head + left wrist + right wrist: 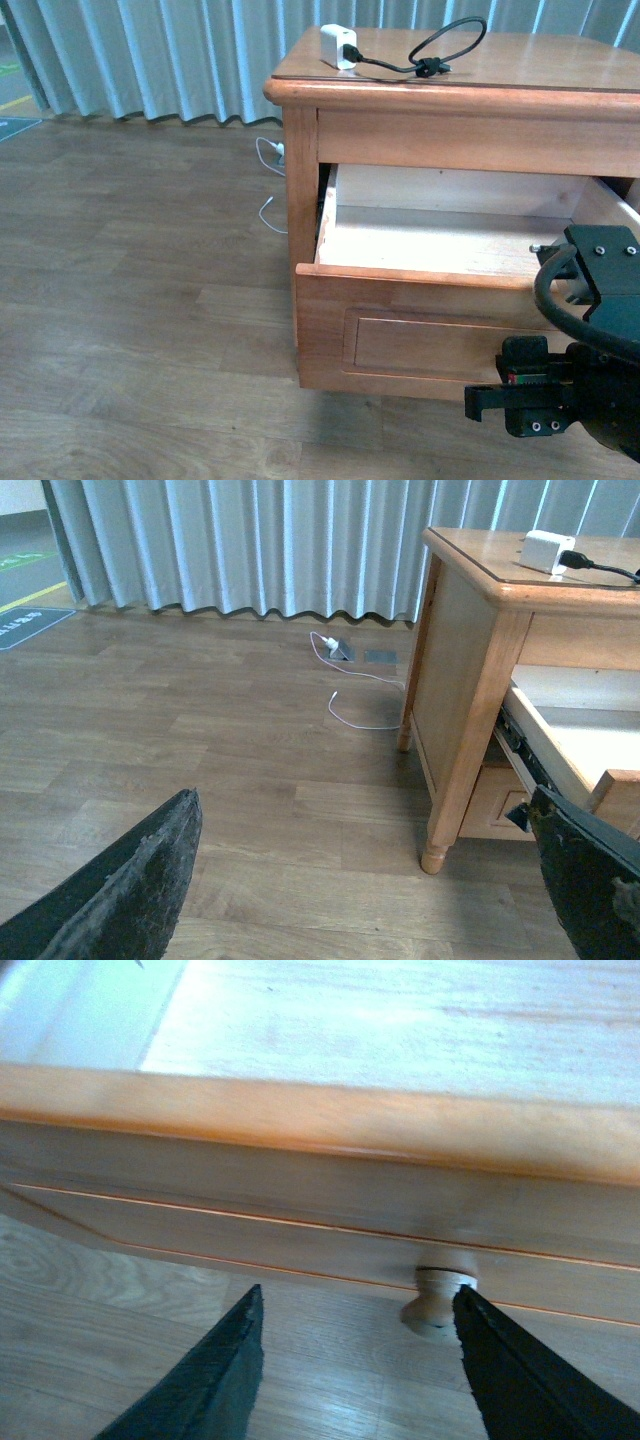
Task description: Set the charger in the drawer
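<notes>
The charger [340, 47], a small white cube with a looped black cable [450, 40], lies on top of the honey-brown cabinet [450, 100]. The left wrist view shows the charger [548, 552] at that top's corner. Below it the drawer [400, 335] stands pulled out, its pale bare-wood inside [440, 245] holding nothing. My right arm [590, 330] is low in front of the drawer. My right gripper [358, 1295] is open just under the drawer front [300, 1210], with the round knob [438, 1300] beside one finger and nothing gripped. My left gripper [365, 795] is open over the floor, left of the cabinet.
A thin white cord [350, 680] trails on the wooden floor [140, 300] beside the cabinet, near a grey curtain [160, 50]. The cabinet's front leg [435, 850] stands close to my left gripper's far finger.
</notes>
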You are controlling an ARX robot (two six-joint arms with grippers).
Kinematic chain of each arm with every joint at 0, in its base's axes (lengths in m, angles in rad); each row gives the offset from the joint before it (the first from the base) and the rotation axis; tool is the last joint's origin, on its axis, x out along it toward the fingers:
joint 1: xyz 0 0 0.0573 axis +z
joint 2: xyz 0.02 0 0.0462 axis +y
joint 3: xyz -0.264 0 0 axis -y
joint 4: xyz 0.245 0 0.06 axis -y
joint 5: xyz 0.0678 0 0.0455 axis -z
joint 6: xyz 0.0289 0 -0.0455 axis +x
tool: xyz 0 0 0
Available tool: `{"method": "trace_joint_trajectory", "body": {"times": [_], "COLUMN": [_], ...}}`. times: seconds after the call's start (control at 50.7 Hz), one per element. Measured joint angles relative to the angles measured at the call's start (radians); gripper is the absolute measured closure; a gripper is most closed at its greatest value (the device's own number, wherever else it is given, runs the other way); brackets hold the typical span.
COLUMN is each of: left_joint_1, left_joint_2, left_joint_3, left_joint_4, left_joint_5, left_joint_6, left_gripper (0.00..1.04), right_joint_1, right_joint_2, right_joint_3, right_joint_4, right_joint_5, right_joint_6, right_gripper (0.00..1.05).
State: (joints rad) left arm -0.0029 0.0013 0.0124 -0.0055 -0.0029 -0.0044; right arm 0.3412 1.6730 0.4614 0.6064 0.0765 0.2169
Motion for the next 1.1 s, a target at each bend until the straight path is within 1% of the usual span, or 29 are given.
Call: {"method": "trace_joint_trajectory", "body": {"times": [0.02, 0.059, 0.158, 0.217, 0.296, 0.434, 0.512, 0.572, 0.808, 0.847, 0.907, 1.104], "left_joint_1": [0.0, 0.0, 0.0, 0.0, 0.0, 0.0, 0.0, 0.0, 0.0, 0.0, 0.0, 0.0], "left_joint_2": [0.0, 0.0, 0.0, 0.0, 0.0, 0.0, 0.0, 0.0, 0.0, 0.0, 0.0, 0.0], "left_joint_3": [0.0, 0.0, 0.0, 0.0, 0.0, 0.0, 0.0, 0.0, 0.0, 0.0, 0.0, 0.0], "left_joint_4": [0.0, 0.0, 0.0, 0.0, 0.0, 0.0, 0.0, 0.0, 0.0, 0.0, 0.0, 0.0], "left_joint_5": [0.0, 0.0, 0.0, 0.0, 0.0, 0.0, 0.0, 0.0, 0.0, 0.0, 0.0, 0.0], "left_joint_6": [0.0, 0.0, 0.0, 0.0, 0.0, 0.0, 0.0, 0.0, 0.0, 0.0, 0.0, 0.0], "left_gripper": [0.06, 0.06, 0.06, 0.06, 0.06, 0.06, 0.06, 0.06, 0.06, 0.06, 0.06, 0.06], "right_joint_1": [0.0, -0.002, -0.027, -0.048, -0.082, -0.159, -0.253, -0.317, -0.512, -0.541, -0.558, -0.562], "right_joint_2": [-0.013, -0.076, -0.224, -0.306, -0.425, -0.642, -0.814, -0.901, -1.166, -1.219, -1.248, -1.249], "right_joint_3": [-0.002, -0.01, -0.026, -0.03, -0.032, -0.032, -0.032, -0.032, -0.042, -0.054, -0.059, -0.059], "right_joint_4": [-0.008, -0.048, -0.146, -0.2, -0.272, -0.399, -0.512, -0.567, -0.775, -0.793, -0.8, -0.801], "right_joint_5": [-0.003, -0.021, -0.048, -0.057, -0.075, -0.117, -0.179, -0.214, -0.348, -0.351, -0.348, -0.348], "right_joint_6": [0.001, 0.002, 0.004, 0.004, 0.002, -0.01, -0.014, -0.018, -0.014, -0.01, -0.008, -0.006], "right_gripper": [0.41, 0.32, 0.14, 0.06, 0.08, 0.08, 0.08, 0.08, 0.08, 0.08, 0.08, 0.08]}}
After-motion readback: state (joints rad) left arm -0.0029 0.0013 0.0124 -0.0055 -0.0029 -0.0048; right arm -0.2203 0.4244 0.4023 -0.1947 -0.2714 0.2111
